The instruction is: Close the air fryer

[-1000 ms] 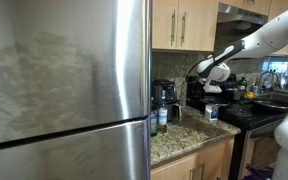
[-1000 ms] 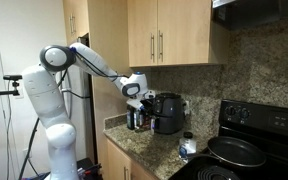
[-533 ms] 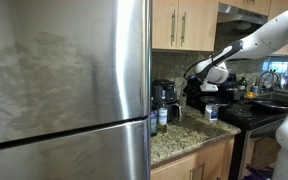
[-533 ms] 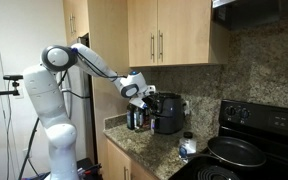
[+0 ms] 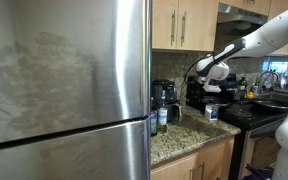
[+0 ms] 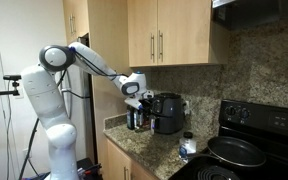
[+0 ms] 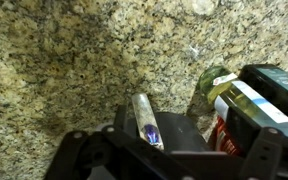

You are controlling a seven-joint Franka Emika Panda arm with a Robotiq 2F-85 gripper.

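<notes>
The air fryer [image 6: 168,112] is a black boxy appliance on the granite counter [image 6: 154,150] under the wood cabinets. It also shows behind the arm in an exterior view [image 5: 195,96]. I cannot tell how far its drawer stands out. My gripper [image 6: 134,88] hangs just to the side of the air fryer's upper part, over some bottles [image 6: 136,120], and also shows in an exterior view [image 5: 210,74]. In the wrist view my gripper [image 7: 144,112] has its fingers spread apart, holding nothing, over the counter [image 7: 74,60].
A steel fridge [image 5: 64,90] fills the near side. Bottles stand by it. A black stove [image 6: 246,140] with a pan [image 6: 236,151] and a small jar [image 6: 188,146] lie past the air fryer. Bottles [image 7: 222,84] and a box [image 7: 264,100] show in the wrist view.
</notes>
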